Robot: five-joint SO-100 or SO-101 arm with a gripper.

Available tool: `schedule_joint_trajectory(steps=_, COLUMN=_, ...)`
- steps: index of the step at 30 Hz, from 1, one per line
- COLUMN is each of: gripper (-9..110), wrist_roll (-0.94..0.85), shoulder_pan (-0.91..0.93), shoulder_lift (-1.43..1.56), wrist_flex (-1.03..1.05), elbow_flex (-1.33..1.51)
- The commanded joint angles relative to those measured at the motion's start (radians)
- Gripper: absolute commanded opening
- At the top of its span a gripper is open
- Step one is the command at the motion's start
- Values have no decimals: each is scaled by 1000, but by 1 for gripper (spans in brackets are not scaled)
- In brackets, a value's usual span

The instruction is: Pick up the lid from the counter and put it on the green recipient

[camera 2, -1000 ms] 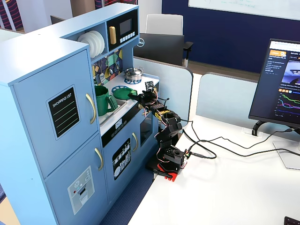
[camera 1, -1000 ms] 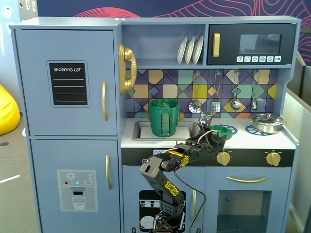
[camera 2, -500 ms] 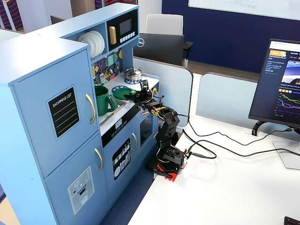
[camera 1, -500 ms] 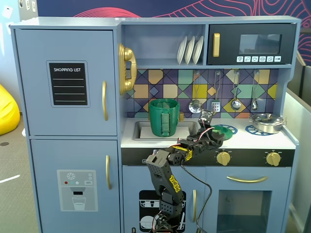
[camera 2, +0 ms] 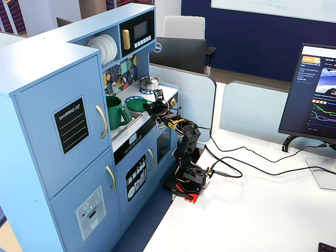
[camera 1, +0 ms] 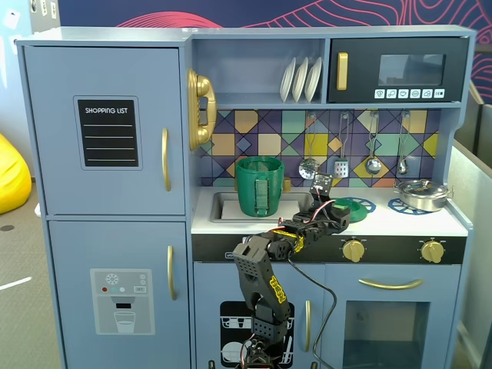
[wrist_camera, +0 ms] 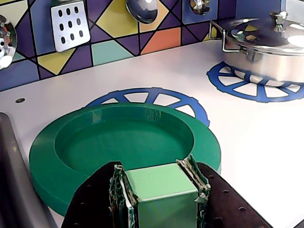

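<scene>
The lid [wrist_camera: 47,152] is a flat round green disc lying on the white counter over the left blue burner print [wrist_camera: 147,92]. My gripper [wrist_camera: 156,167] is shut on its light-green blocky handle [wrist_camera: 159,183], with one finger on each side. In a fixed view the lid [camera 1: 357,205] is right of the sink, with the gripper [camera 1: 336,212] on it. The green recipient [camera 1: 259,186], a tall ribbed cylinder with a side strap, stands upright in the sink, left of the lid. It also shows in the other fixed view [camera 2: 114,113], with the lid [camera 2: 135,105] and gripper [camera 2: 149,108] beside it.
A shiny steel pot [wrist_camera: 266,47] with its lid stands on the right burner print [wrist_camera: 247,88]. Utensils such as a small grater [wrist_camera: 70,24] hang on the tiled back wall. The sink [camera 1: 223,206] lies left of the lid. Knobs [camera 1: 353,249] line the counter's front.
</scene>
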Motion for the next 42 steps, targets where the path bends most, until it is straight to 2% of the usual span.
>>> schedule_joint_trajectory(steps=1, gripper=0, wrist_roll=8, shoulder_pan=-8, shoulder_lift=23, wrist_flex=-35, elbow_flex=-133)
schedule_joint_trajectory(steps=12, gripper=0, wrist_roll=34, shoulder_pan=-81, shoulder_lift=83, wrist_flex=164, elbow_flex=-397)
schedule_joint_trajectory(steps=27, gripper=0, wrist_roll=21, shoulder_pan=-347, shoulder_lift=106, wrist_flex=463, elbow_flex=-741)
schedule_joint_trajectory(steps=34, gripper=0, wrist_roll=-2, shoulder_pan=-456, shoulder_lift=153, wrist_flex=575, elbow_flex=-746)
schedule_joint_trajectory(steps=42, gripper=0, wrist_roll=-32, shoulder_pan=-509, shoulder_lift=202, wrist_flex=606, elbow_flex=-689)
